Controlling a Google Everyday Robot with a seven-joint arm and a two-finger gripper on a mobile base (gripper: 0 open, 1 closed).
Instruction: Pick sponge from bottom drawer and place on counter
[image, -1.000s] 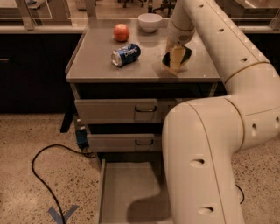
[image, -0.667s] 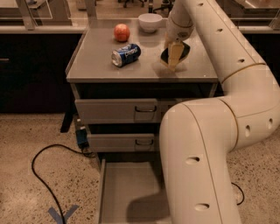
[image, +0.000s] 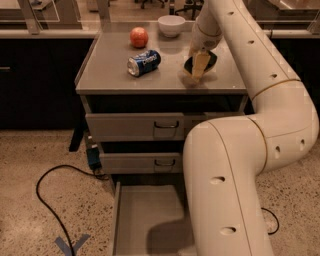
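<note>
The arm (image: 240, 150) reached up and over from the lower right, and its pincer (image: 198, 67) sat low over the right part of the bench (image: 115, 75), pointing down at the surface. A small dark shape, apparently the sponge (image: 212, 59), was held just over the bench in the pincer's tip, partly hidden behind it.

To the left of the pincer, a blue soda can (image: 143, 62) lay on its side near the middle of the bench. Behind the can stood a red round fruit (image: 139, 37), and a white bowl (image: 171, 25) sat at the back edge.

Below, the top drawer (image: 130, 126) and the middle drawer (image: 132, 163) were pushed in. The bottom drawer (image: 150, 220) was pulled out, its flat grey floor bare where the arm did not cover it. A black cable (image: 45, 200) curled across the speckled floor to the left of the cabinet.
</note>
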